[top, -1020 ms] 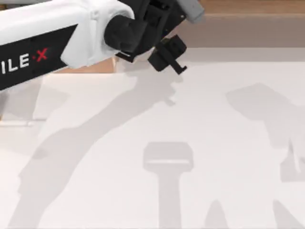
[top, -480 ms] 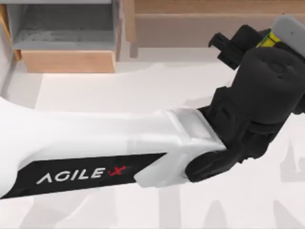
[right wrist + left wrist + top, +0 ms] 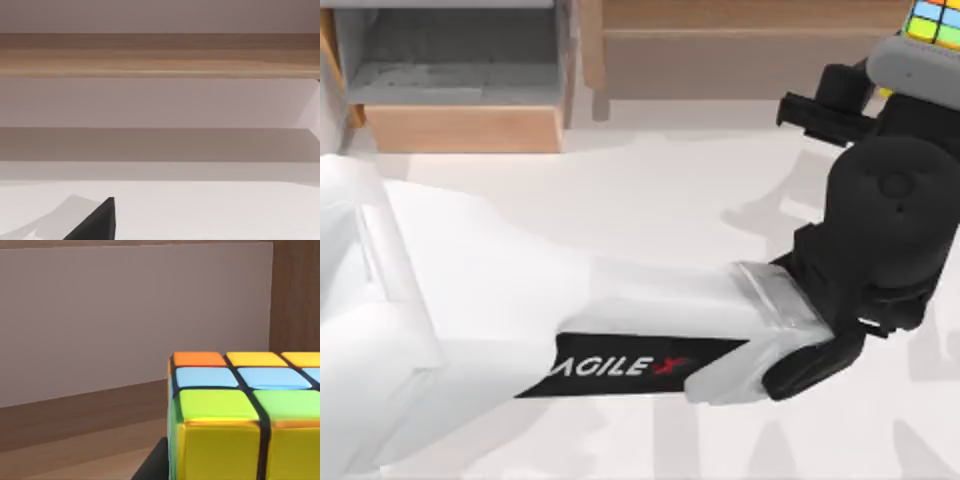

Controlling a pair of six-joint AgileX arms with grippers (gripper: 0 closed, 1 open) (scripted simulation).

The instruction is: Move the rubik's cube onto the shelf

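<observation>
My left tool (image 3: pixel 895 80) is stretched across to the far right of the top view, up against the shelf (image 3: pixel 740 15), and it carries the cube (image 3: pixel 932 20), which sits at the top right corner with orange, blue, green and yellow tiles facing up. In the left wrist view the cube (image 3: pixel 245 415) is very close to the camera, with a row of orange and yellow tiles, then pale blue, then green on one face and yellow on the face below, dark lines between them; a dark part of my tool (image 3: pixel 152 465) shows just beside its lower edge. I take the tool to be clamped on the cube, though the fingers themselves are mostly hidden behind it. Behind the cube in that view are light wooden boards and a pale grey-brown back wall, so the cube is over the shelf's wood, but I cannot tell whether it touches the wood. My left arm (image 3: pixel 520 330) crosses the white tabletop (image 3: pixel 670 190) from the left edge, white with a black strip. At the far left stands a grey-lined box (image 3: pixel 460 70) with a light wooden front. The right wrist view looks at the shelf (image 3: pixel 160 55) over the tabletop, with one dark tip of my right tool (image 3: pixel 97 222) at the edge.
</observation>
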